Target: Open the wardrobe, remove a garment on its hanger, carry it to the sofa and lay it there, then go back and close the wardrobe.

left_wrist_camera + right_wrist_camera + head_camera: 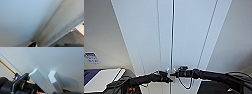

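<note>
Wardrobe (184, 32) stands right in front, doors shut, its two slim handles (41, 80) side by side at the middle seam. Left pincer (169, 80) and right pincer (173, 74) meet at that seam; I cannot tell how far either is open

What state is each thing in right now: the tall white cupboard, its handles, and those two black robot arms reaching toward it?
Tall white wardrobe: both plain doors shut, only a thin dark seam between them.
Slim white vertical handles: side by side at the seam, not visibly gripped.
Left gripper: at the seam, close to the doors; grip unclear.
Right gripper: at the seam opposite the left one; grip unclear.
</note>
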Controlling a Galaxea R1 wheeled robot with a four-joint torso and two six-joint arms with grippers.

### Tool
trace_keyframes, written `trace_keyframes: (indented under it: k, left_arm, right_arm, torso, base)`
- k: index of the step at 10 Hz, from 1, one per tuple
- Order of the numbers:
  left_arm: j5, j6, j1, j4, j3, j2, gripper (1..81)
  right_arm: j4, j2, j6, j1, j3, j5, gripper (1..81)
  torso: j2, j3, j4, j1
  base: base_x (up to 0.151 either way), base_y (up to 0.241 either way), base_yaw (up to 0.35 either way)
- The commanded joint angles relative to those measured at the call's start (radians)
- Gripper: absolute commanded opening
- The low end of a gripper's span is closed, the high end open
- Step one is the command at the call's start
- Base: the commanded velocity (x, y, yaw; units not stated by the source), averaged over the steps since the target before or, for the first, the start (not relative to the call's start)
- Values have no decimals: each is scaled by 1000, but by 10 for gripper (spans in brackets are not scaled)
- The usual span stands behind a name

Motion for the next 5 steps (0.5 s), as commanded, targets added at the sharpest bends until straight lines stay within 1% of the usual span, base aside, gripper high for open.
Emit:
trace_keyframes:
  k: [1, 3, 5]
  left_arm:
    - [-97, 38, -102, -14, 487, -129, 811]
    - [-97, 42, -26, 21, 674, -255, 811]
    - [-107, 44, 76, 85, 767, -326, 811]
  right_arm:
    - [35, 59, 13, 65, 118, 5, 811]
    - [33, 51, 2, 3, 166, 42, 811]
    - [30, 33, 2, -54, 228, 77, 811]
  torso:
    - [0, 0, 0, 0]
    - [0, 0, 0, 1]
    - [1, 0, 0, 2]
  base:
    - [0, 0, 0]
    - [0, 0, 0]
    - [0, 0, 0]
